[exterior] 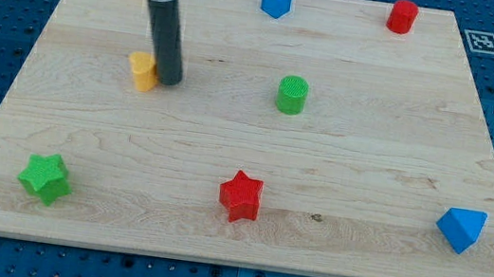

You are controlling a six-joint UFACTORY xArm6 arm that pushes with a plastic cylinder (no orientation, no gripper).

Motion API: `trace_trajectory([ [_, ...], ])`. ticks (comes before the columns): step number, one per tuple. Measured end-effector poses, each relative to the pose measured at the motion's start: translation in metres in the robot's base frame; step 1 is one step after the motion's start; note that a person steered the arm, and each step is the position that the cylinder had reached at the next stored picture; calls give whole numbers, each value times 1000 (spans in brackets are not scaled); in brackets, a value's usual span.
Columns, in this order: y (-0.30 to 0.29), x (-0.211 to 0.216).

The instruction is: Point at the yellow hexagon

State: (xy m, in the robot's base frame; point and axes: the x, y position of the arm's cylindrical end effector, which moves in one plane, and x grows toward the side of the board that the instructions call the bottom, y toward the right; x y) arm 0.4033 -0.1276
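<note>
My tip (169, 80) stands touching, or all but touching, the small yellow plastic heart block (143, 71), at its 3 o'clock, in the pale wooden worktop's (244, 157) 10 o'clock region. There are no fingers, only a rod. The heart looks light, stiff and easily slid; pointing needs no grasp. The green cylinder (292, 95) sits well apart at 3 o'clock; nothing obstructs.

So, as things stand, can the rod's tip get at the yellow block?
Probably yes. My tip already sits right beside the yellow block, on its right in the view, with nothing between them. Whether they actually touch I cannot tell. The green cylinder stands well off.
</note>
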Motion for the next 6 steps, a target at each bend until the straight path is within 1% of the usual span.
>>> trace_trajectory([
  [1, -20, -2],
  [2, -5, -49],
  [4, -2, -174],
  [5, -4, -211],
  [6, -7, -212],
])
